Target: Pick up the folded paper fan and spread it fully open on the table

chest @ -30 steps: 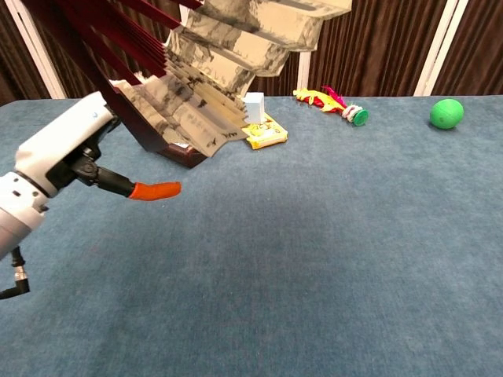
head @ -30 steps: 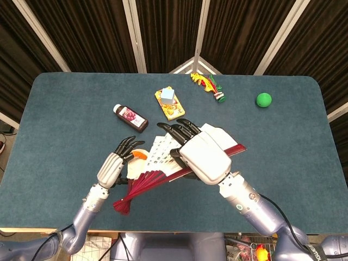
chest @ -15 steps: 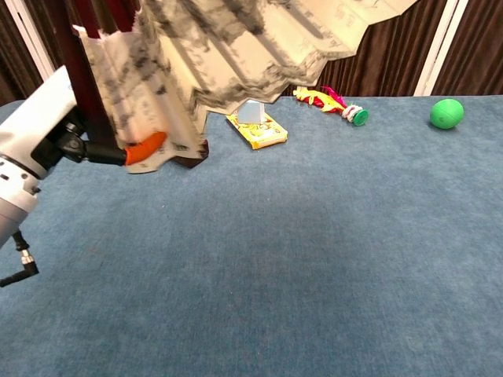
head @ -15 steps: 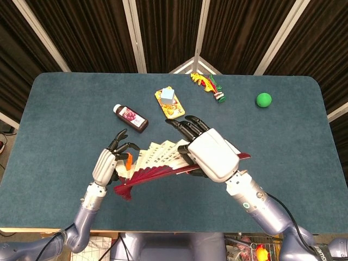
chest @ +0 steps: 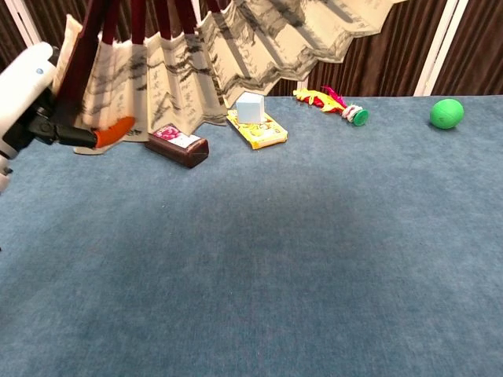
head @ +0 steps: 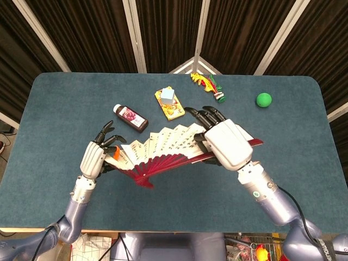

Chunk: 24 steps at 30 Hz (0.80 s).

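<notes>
1. Paper fan (head: 163, 149), mid-table near side, held aloft, widely spread.
2. L hand (head: 93, 159) pinches left end rib; R hand (head: 227, 142) grips right rib, to pull pleats apart.
3. Not yet laid on table (head: 304, 163).

Both views are evenly and brightly lit from overhead, and only soft, short shadows are cast on the blue table (head: 65, 103), such as the faint one under the green ball (head: 263, 99). No glare is seen on the matte table, while the dark curtains (head: 87, 32) behind it are left dim. In the chest view the paper fan (chest: 236, 55), held close to the lens, is slightly soft, while things beyond it on the table are rendered sharply.
</notes>
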{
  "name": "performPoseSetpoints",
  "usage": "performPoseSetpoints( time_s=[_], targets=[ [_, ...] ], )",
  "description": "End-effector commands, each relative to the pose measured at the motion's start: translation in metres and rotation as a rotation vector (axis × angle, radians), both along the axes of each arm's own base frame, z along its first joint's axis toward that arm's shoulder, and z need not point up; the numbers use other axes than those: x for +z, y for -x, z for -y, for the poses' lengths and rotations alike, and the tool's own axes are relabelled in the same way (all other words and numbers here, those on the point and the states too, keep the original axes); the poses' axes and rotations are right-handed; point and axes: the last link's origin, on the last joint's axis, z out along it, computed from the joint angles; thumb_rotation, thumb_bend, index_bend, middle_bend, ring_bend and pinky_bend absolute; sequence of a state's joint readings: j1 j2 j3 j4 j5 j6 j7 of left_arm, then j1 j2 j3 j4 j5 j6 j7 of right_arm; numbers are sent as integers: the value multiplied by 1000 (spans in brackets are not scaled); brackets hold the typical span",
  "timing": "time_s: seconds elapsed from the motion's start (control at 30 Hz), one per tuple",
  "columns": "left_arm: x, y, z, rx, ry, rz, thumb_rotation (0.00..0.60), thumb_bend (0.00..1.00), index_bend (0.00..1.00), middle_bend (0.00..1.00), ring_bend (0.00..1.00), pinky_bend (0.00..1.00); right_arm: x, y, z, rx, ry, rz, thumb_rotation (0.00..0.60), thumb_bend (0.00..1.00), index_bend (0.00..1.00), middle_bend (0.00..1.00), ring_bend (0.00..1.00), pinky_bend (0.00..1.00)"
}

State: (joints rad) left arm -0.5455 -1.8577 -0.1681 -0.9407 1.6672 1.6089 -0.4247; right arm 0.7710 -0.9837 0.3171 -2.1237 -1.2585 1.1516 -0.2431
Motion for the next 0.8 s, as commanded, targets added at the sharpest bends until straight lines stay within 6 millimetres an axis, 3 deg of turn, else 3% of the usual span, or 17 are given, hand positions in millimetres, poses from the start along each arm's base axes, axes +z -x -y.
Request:
performPoseSetpoints(
  time_s=[0.03,0.33,0.8],
  targets=[
    [6,1,-2,-25,-48,-32,600,427,862,412,23,192,-1,11,6,-28,7,3,600,407,843,149,215,163],
    [11,3,-7,-83,-162,-166,600,417,861,409,23,192,-10,32,20,-74,9,9,600,409,843,149,216,163],
    [16,3,-11,-122,-272,-247,600,417,864,405,23,191,-25,46,30,-101,4,4,600,409,843,149,215,163]
  ],
)
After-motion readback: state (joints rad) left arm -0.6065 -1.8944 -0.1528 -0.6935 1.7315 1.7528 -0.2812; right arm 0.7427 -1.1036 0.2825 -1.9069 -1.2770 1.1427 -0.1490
